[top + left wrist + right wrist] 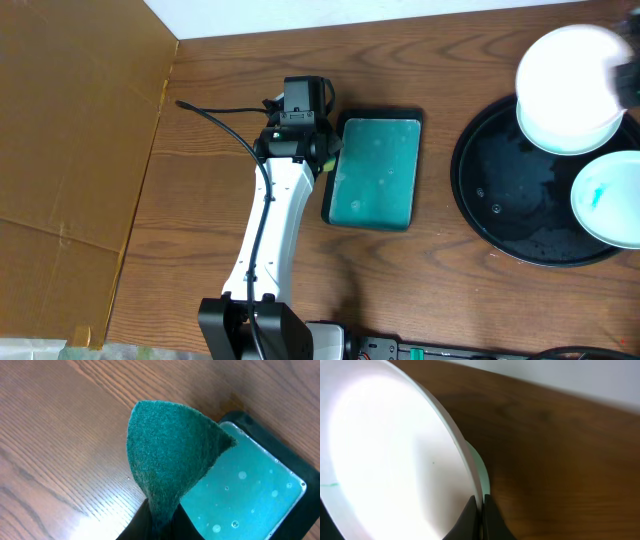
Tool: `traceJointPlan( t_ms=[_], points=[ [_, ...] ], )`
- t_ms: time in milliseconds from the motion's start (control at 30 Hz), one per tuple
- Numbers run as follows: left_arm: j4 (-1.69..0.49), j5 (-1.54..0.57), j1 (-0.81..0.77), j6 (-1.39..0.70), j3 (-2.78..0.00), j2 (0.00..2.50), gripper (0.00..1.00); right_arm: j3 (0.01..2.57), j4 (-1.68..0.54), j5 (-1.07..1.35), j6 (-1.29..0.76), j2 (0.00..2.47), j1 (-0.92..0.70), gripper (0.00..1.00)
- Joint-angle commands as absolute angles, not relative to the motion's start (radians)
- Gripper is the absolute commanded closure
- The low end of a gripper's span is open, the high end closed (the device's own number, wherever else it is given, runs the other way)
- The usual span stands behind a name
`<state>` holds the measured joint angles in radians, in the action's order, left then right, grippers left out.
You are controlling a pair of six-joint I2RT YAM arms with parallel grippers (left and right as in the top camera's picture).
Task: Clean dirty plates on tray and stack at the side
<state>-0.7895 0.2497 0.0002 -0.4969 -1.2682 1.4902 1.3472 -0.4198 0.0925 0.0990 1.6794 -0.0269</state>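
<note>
1. The round tray (490, 190) lies at the right of the desk (420, 290). One plate (608, 196) with a teal smear lies flat in it, on its right side.
2. A second plate (568, 88) hangs tilted over the round tray's far edge, its rim clamped between the fingers of the right end effector (481, 510).
3. A smaller rectangular tray (375, 170) sits mid-desk, left of the round tray. Its teal inside holds scattered droplets.
4. The left end effector (157, 517) is pinched on a green scrub pad (170, 455), just left of the rectangular tray.
</note>
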Motion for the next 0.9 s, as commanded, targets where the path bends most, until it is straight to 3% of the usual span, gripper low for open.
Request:
traceJointPlan(
  t_ms=[0, 133, 333, 867],
  points=[
    [-0.783, 0.263, 0.006, -0.495, -1.271, 1.483, 0.93, 1.361, -0.4, 0.64, -0.08, 1.65, 0.115, 0.99],
    [-0.78, 0.263, 0.006, -0.495, -1.271, 1.483, 0.93, 1.36, -0.424, 0.645, -0.131, 1.652, 0.278, 0.99],
    [-0.781, 0.262, 0.005, -0.495, -1.271, 1.483, 0.93, 1.348, -0.475, 0.312, -0.22, 1.686, 0.451, 0.99],
    [-0.781, 0.262, 0.005, -0.494, -1.271, 1.483, 0.92, 1.313, -0.325, 0.171, -0.355, 1.957, 0.581, 0.99]
  ],
)
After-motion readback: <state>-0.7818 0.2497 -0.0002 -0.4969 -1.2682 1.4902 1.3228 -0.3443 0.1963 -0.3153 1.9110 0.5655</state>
